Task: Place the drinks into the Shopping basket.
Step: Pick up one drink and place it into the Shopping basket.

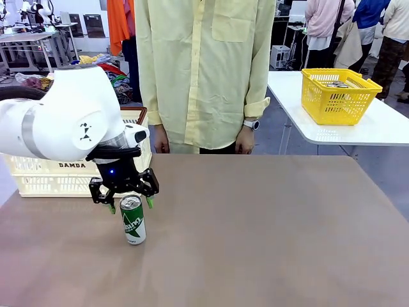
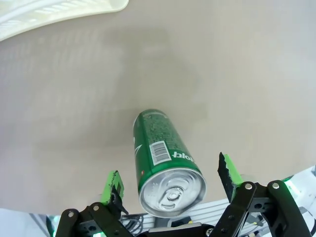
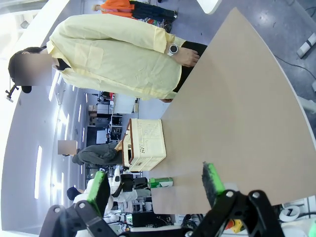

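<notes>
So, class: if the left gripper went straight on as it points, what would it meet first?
Probably the green can, standing upright between the open fingers of the left gripper; beyond it, the table.

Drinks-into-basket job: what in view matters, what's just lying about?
Job: green can, upright on the table; cream basket at its far left; left hand, open astride the can's top.
Lying about: yellow basket on the white side table; right hand, open, holding nothing.
</notes>
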You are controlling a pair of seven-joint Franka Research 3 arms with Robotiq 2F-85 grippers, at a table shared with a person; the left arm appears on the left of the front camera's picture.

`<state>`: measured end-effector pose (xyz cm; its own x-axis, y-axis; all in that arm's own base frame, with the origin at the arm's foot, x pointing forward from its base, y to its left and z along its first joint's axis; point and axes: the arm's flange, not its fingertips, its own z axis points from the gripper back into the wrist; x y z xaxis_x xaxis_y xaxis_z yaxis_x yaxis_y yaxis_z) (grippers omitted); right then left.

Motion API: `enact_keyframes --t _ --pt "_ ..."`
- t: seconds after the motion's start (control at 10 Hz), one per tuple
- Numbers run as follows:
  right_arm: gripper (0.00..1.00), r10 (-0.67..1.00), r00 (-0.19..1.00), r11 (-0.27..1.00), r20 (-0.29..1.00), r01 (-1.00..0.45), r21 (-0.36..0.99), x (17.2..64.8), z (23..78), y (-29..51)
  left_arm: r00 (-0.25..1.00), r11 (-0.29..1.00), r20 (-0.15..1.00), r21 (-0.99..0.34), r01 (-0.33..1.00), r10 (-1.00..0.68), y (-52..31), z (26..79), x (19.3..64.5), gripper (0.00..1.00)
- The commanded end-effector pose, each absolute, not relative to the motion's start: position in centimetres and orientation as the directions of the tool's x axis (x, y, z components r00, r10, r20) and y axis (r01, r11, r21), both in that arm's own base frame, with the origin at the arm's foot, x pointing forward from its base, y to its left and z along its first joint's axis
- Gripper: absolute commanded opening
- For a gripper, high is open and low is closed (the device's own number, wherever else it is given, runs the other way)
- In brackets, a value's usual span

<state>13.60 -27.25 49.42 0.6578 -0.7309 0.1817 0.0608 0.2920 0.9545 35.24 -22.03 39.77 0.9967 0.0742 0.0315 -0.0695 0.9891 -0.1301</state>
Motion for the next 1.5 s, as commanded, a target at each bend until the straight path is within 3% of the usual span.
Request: enact_keyframes --t 0.0,0.3,0.5,1.1,1.3,1.4 --pt "1.0 -0.733 0.646 0.295 0.21 0.025 0.955 13.5 49.6 -27.3 0.995 0.993 0.008 -0.067 -0.096 0.097 -22.7 39.4 35.6 1.0" --pt "1.0 -0.733 0.646 0.295 0.21 0.025 0.955 13.5 49.6 -27.3 0.996 0.995 -0.001 -0.05 -0.092 0.092 -23.2 38.3 35.7 1.0" --pt "1.0 -0.733 0.646 0.295 0.21 0.025 0.955 13.5 49.6 -27.3 0.998 0.997 -0.013 -0.036 -0.069 0.068 -23.3 38.3 35.9 0.0" --pt "1.0 -0.733 0.646 0.295 0.21 0.025 0.955 13.5 49.6 -27.3 0.997 0.996 -0.036 -0.057 -0.069 0.067 -23.0 38.7 36.8 0.0" --pt "1.0 -0.733 0.646 0.295 0.21 0.025 0.955 13.5 49.6 -27.3 0.998 0.995 -0.006 -0.082 -0.062 0.062 -22.6 41.0 36.8 0.0" --pt "1.0 -0.733 0.646 0.295 0.21 0.025 0.955 13.5 49.6 -27.3 0.999 0.993 0.042 -0.115 -0.021 0.026 -21.8 44.6 37.3 0.0"
